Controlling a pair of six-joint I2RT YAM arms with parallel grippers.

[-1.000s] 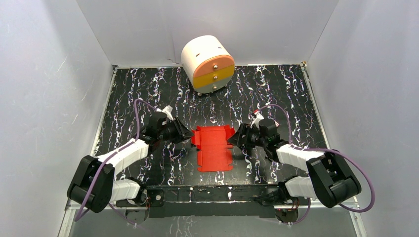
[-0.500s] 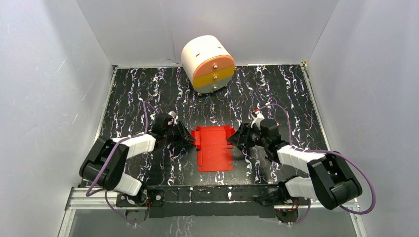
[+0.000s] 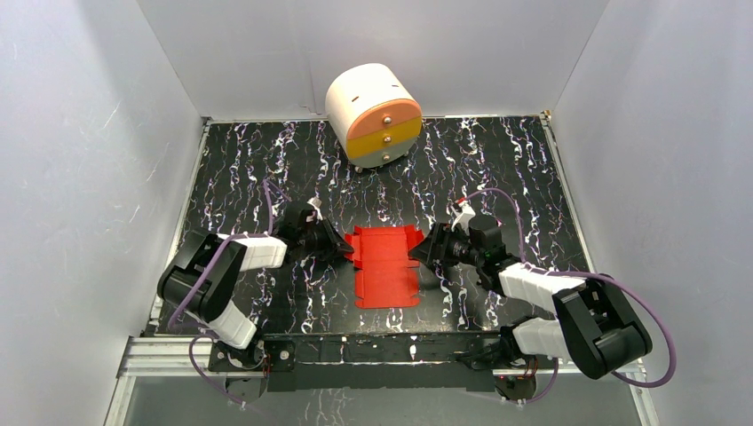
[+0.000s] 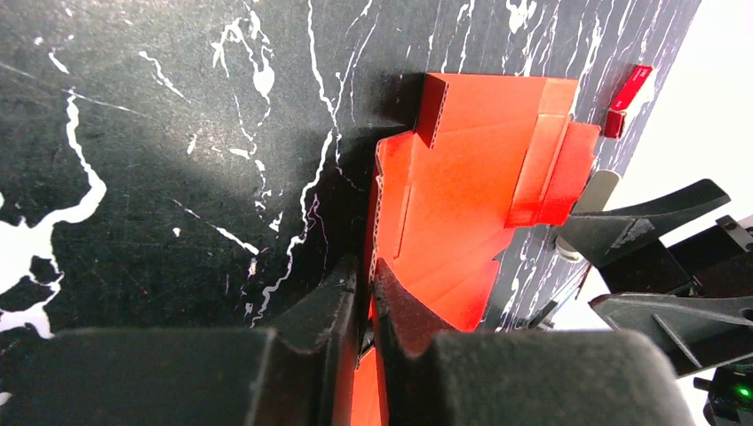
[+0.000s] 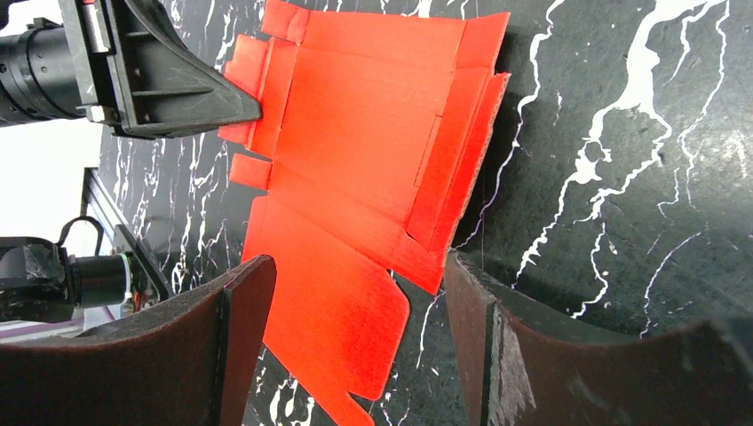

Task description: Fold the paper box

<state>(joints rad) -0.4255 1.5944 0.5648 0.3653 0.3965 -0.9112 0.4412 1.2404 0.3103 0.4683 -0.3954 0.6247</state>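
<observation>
Box [image 3: 384, 271] laid on black marbled table [image 3: 515, 177], white walls [image 3: 80, 160] around. Left gripper [image 3: 345, 251] clamped on box; right gripper [image 3: 416, 254] spread wide.

Round drawer unit [image 3: 374, 114]: white body, orange and yellow drawer fronts. It stands at the far edge of the black, white-veined worktop [image 3: 515, 160], near the white back wall [image 3: 373, 35].

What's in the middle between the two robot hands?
The red paper box lies between the left gripper and the right gripper; the top view shows it best.
</observation>
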